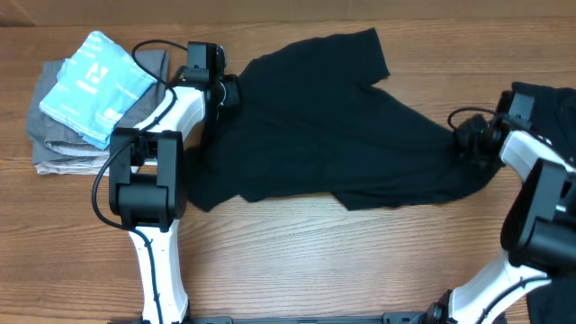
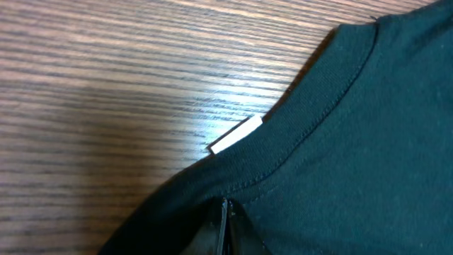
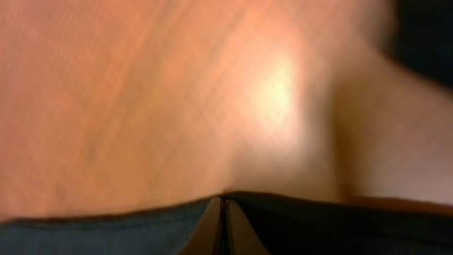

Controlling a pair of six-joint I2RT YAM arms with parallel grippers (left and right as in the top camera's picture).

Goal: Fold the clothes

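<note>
My left pincer [image 2: 225, 216] is clenched on the black shirt [image 1: 333, 126], right by its neck band. My right pincer [image 3: 224, 212] is clenched on the shirt's other end. I think I hold both ends so it lies pulled flat across the counter [image 1: 315, 261], ready to fold. The folded pile [image 1: 90, 76] sits just beside my left arm.

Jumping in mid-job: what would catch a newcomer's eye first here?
The black T-shirt sprawls across the middle of the table, pinched at both ends: left fingers shut by its collar, right fingers shut on its opposite edge. Then the light-blue folded garment atop a grey stack at far left.
</note>
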